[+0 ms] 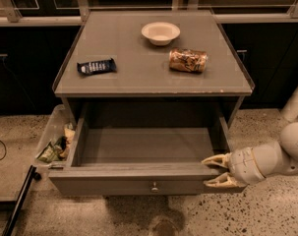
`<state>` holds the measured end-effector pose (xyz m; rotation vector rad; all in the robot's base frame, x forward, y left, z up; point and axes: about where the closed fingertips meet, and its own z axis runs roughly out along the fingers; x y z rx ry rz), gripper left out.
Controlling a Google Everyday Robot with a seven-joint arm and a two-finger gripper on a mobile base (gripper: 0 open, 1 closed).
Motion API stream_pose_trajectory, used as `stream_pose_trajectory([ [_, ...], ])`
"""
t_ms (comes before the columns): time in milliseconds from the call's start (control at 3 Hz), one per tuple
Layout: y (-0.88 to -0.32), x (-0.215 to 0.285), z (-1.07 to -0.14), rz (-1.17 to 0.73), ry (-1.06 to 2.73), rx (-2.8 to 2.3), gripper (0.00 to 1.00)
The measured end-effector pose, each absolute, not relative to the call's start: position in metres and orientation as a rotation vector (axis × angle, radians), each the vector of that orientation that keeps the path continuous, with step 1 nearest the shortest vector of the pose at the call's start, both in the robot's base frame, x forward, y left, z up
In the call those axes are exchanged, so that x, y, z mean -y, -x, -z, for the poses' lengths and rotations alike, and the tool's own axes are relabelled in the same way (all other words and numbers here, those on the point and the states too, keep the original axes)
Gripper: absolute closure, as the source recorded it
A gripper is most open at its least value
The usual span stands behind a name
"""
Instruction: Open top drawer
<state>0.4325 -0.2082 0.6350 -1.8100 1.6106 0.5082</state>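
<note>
The top drawer (138, 185) of the grey cabinet is pulled far out, and its inside shows empty. Its flat grey front faces me with a small round brass knob (154, 186) at the centre. My gripper (213, 171) is at the drawer's front right corner, coming in from the right on a white arm. Its two pale fingers are spread, one finger (215, 160) over the top rim and the other at the front panel. They grip nothing. No other drawers show.
On the cabinet top (138, 77) lie a white bowl (160, 32), a tipped can (188, 60) and a dark snack packet (96, 66). A clear bin (54, 141) with wrappers stands left of the drawer. A dark pole (18, 200) leans at lower left. Speckled floor lies in front.
</note>
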Motion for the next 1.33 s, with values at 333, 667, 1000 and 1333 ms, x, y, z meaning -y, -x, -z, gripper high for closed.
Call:
stream_pose_trajectory([
  [333,-0.433,0.208,-0.635,-0.508,1.81,-1.611,0.57],
  [667,-0.432,0.208,-0.635,-0.508,1.81,-1.611,0.34],
  [1000,-0.433,0.208,-0.635,-0.508,1.81,-1.61,0.11],
  [1333,-0.444,0.2,-0.642,-0.492,1.833,-1.592,0.0],
])
